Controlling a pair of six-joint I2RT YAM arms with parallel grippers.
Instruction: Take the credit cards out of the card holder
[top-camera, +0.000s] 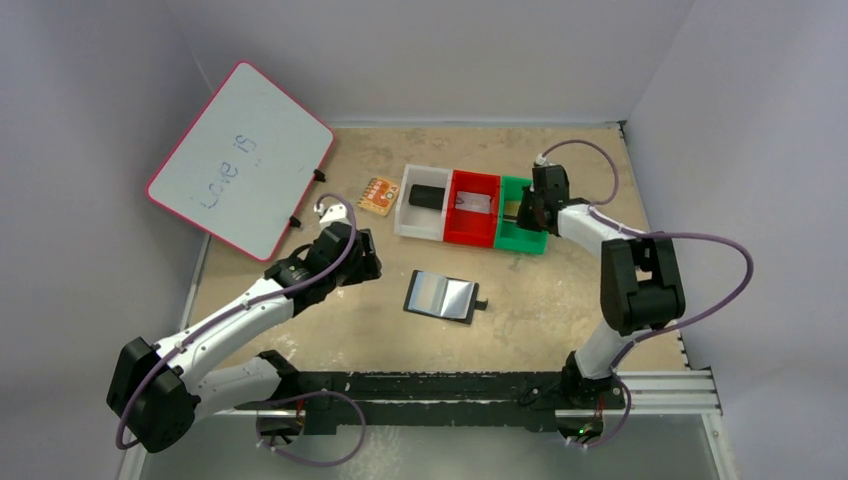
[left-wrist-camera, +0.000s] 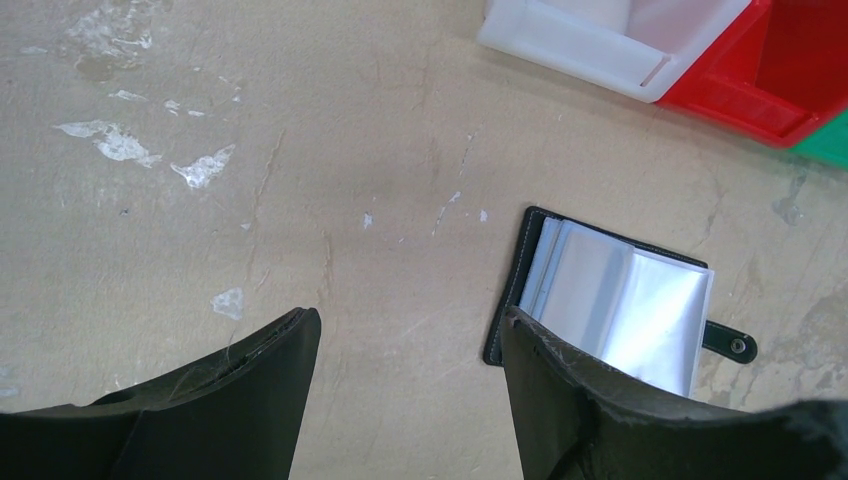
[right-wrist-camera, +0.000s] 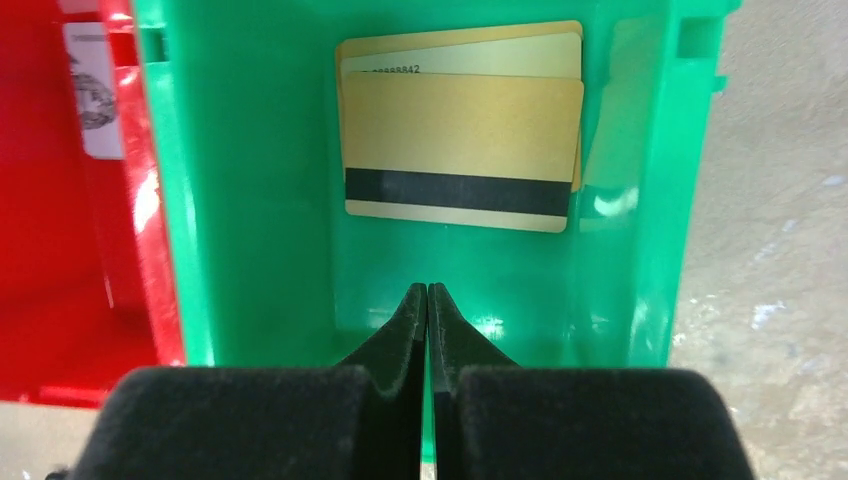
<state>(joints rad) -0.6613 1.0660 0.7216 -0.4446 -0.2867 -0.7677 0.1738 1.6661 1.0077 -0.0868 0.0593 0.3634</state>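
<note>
The card holder (top-camera: 445, 296) lies open on the table, pale shiny inner faces up and strap tab to the right. It shows empty in the left wrist view (left-wrist-camera: 610, 300). My left gripper (top-camera: 365, 262) is open and empty just left of it, above bare table (left-wrist-camera: 410, 315). Gold-tan credit cards (right-wrist-camera: 462, 150) lie stacked in the green bin (right-wrist-camera: 250, 200). A silver-grey card (top-camera: 475, 203) lies in the red bin (top-camera: 470, 232). My right gripper (top-camera: 525, 210) hovers over the green bin, shut on nothing (right-wrist-camera: 428, 290).
A white bin (top-camera: 420, 228) left of the red one holds a plain black block (top-camera: 427, 196). An orange patterned square (top-camera: 379, 194) lies left of the bins. A whiteboard (top-camera: 240, 160) leans at the back left. Walls close in on three sides.
</note>
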